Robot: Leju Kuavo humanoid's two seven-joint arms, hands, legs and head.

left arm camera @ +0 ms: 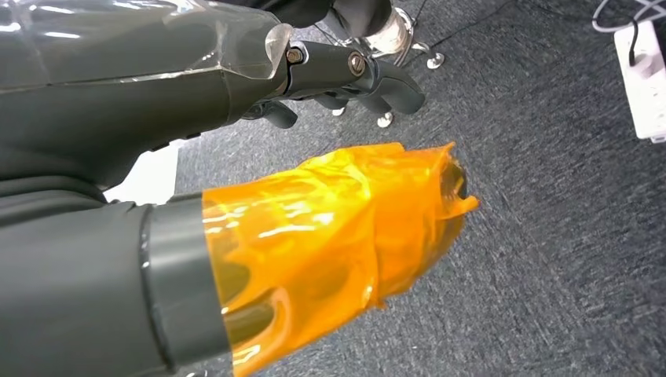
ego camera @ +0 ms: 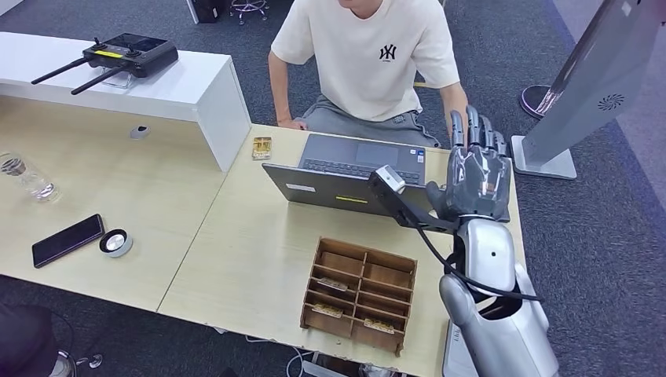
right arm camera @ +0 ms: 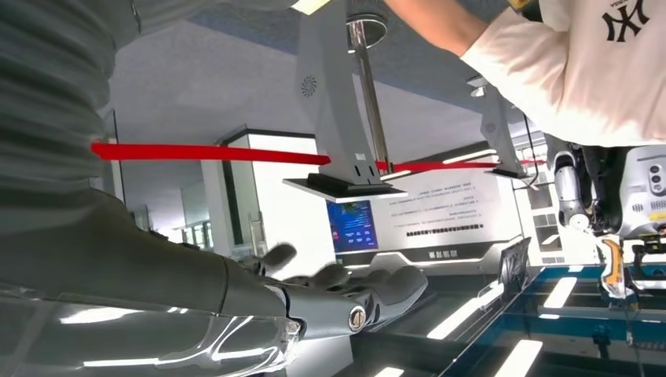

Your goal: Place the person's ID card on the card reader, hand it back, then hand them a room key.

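right hand [ego camera: 477, 174] — raised beside laptop [ego camera: 357, 169], fingers spread, holding nothing | left hand [left arm camera: 330, 78] — fingers open, nothing held, above carpet

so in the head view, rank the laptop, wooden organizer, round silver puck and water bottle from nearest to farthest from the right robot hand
1. laptop: just to the left of the raised right robot hand, at the desk's far edge.
2. wooden organizer: below the hand, at the desk's near edge.
3. round silver puck: far left, beside the black phone.
4. water bottle: farthest, at the left edge.
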